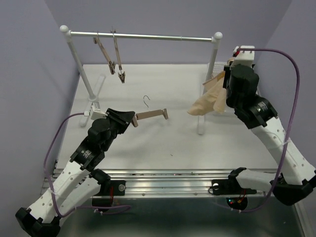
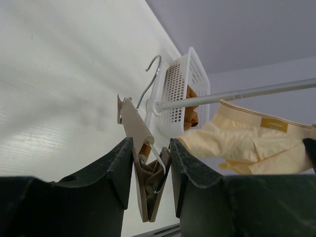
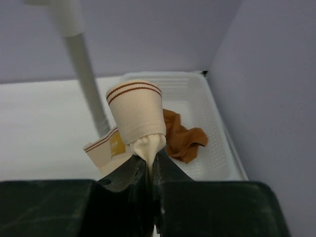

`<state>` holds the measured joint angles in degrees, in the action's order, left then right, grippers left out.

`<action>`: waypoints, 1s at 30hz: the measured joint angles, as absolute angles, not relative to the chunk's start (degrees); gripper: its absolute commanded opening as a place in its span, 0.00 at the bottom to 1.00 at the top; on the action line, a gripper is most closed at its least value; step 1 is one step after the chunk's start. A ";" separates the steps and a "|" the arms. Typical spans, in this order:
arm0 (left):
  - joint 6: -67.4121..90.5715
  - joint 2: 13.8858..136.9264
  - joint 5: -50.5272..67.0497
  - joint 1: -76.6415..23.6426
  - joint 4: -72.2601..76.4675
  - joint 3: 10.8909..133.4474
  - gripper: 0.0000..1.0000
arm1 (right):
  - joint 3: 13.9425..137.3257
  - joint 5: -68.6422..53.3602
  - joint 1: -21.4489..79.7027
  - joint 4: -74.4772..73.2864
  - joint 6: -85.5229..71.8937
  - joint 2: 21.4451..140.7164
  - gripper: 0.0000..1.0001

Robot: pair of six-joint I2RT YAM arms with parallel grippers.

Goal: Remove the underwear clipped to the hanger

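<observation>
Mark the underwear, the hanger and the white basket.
underwear (image 3: pixel 136 116), right wrist view, striped waistband fold.
hanger (image 1: pixel 150 114), top view, middle of wooden bar.
white basket (image 3: pixel 168 81), right wrist view, far wall.

The hanger (image 1: pixel 150 114) juts rightward from the left end effector (image 1: pixel 132 119) at the middle of the desk (image 1: pixel 163 143). The underwear (image 1: pixel 206 102) hangs well apart from it, from the right end effector (image 3: pixel 150 170) near the right edge. Behind the underwear, a basket (image 3: pixel 224 148) in the far right corner holds a cloth (image 3: pixel 182 138), and a rack (image 1: pixel 148 35) spans the far edge with spare hangers (image 1: pixel 111 57) hanging left of its middle.
</observation>
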<state>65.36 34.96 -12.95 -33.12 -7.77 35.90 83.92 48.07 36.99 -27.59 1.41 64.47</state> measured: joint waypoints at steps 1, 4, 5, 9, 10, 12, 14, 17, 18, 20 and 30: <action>65.47 34.74 -12.93 -33.12 -7.86 36.07 0.00 | 85.10 47.03 31.68 -27.55 2.13 66.63 0.01; 65.65 34.52 -12.91 -33.10 -7.97 36.53 0.00 | 89.21 43.09 21.54 -27.53 3.29 72.79 0.01; 65.69 34.39 -12.91 -33.10 -7.97 36.67 0.00 | 91.79 40.86 16.60 -27.42 3.62 76.31 0.01; 65.87 34.02 -12.80 -33.01 -7.97 36.77 0.00 | 99.15 33.74 6.70 -27.44 4.69 85.60 0.01; 65.89 33.95 -12.67 -32.99 -7.97 36.80 0.00 | 100.36 32.71 5.32 -27.38 4.80 87.26 0.01; 65.93 33.93 -12.49 -32.95 -7.94 36.77 0.00 | 103.15 30.02 3.22 -27.05 4.99 90.61 0.10; 65.93 33.87 -12.25 -32.95 -7.92 36.77 0.00 | 104.05 28.10 1.78 -26.85 4.93 93.30 0.45; 65.84 33.61 -11.79 -32.95 -7.53 36.80 0.00 | 103.70 25.54 1.06 -27.40 3.20 95.35 1.00; 65.84 33.45 -11.60 -32.95 -7.22 36.80 0.00 | 102.69 24.53 1.04 -27.79 2.20 95.37 1.00; 65.82 32.99 -11.16 -32.95 -6.63 36.80 0.00 | 99.70 22.63 1.13 -28.75 -0.51 94.21 1.00; 64.97 31.64 -9.52 -32.95 -5.32 36.77 0.00 | 70.70 -3.27 1.17 -26.65 -12.45 59.48 1.00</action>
